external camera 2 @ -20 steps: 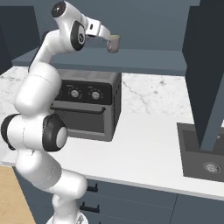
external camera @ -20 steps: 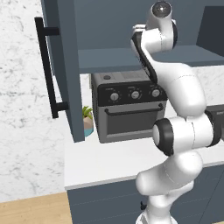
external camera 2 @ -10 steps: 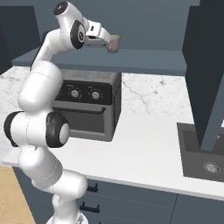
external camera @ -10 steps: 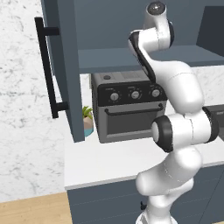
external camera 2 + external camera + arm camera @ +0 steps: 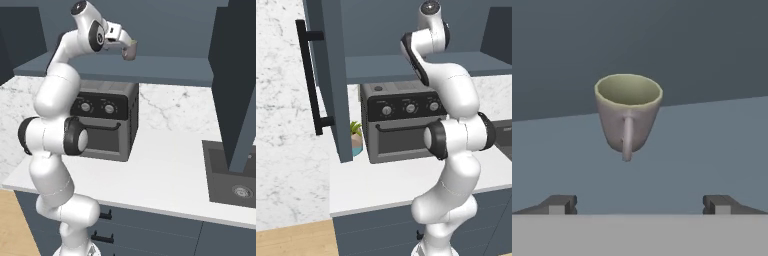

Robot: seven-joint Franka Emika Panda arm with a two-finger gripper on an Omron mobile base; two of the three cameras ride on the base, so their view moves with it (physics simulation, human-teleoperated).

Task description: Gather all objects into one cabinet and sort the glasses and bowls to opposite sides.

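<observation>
Item: my tool [image 5: 639,204], jaws spread wide, holding nothing.
Item: mug [image 5: 628,114], cream, upright, straight ahead of my tool and centred between the fingertips, handle turned toward me; it stands on the cabinet [image 5: 406,35] floor, apart from my tips.
Item: toaster oven [image 5: 107,127], on the worktop [image 5: 165,170] below my tool.

My arm rises from the base, bulges at the elbow joint by mid-height, then climbs to a bend at about twelve o'clock in both base views. From that top joint my wrist reaches forward, toward three o'clock in the right base view, ending in my gripper [image 5: 131,48]. In the hand view my fingertips [image 5: 561,204] stand far apart at seven and five o'clock, jaws spread wide, clasping nothing.
</observation>
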